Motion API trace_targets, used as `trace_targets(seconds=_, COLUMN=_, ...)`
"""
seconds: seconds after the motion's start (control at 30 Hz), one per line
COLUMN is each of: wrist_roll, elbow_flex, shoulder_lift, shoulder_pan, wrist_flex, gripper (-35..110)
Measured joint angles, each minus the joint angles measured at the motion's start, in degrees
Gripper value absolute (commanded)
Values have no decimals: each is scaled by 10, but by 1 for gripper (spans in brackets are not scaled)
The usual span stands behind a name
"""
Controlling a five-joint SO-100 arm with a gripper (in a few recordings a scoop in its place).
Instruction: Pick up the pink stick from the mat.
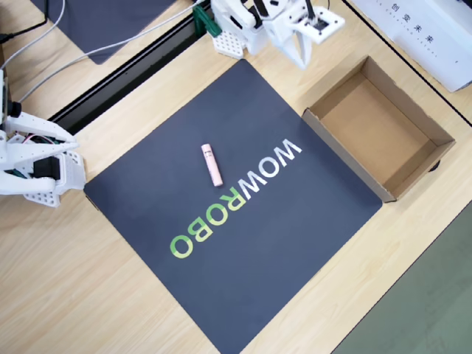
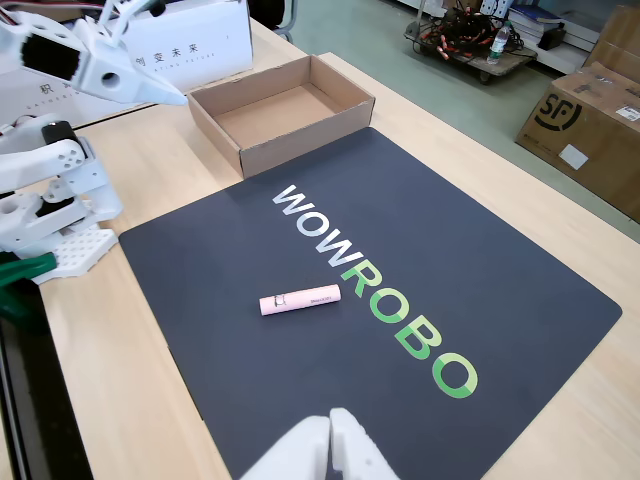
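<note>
Stick (image 1: 212, 164) is lying flat on the mat (image 1: 295, 221), near centre, just at 9 o'clock of the "WOWROBO" print in overhead view, nothing touching it. Gripper (image 1: 302, 44) is hanging well apart at 1 o'clock from stick, past mat's edge; jaws are clenched. Risks, imo: round tube is prone to rolling if one finger is nudging it first; a crooked approach is likely pinching an end, so it squirts out. Box (image 1: 376, 133) at 3 o'clock isn't in the way.
</note>
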Motion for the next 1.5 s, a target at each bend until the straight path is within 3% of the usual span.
trace_targets(seconds=0.43, wrist_roll=10, elbow_flex=-233, shoulder_lift=-69, shoulder_pan=60, wrist_flex=96, gripper=0)
trace_targets(seconds=1.0, wrist_roll=19, elbow_flex=-354, shoulder_lift=-442, shoulder_pan=289, wrist_flex=97, gripper=0)
trace_targets(seconds=1.5, wrist_roll=-34, elbow_flex=-521, shoulder_lift=-754, shoulder_pan=474, wrist_flex=87, gripper=0)
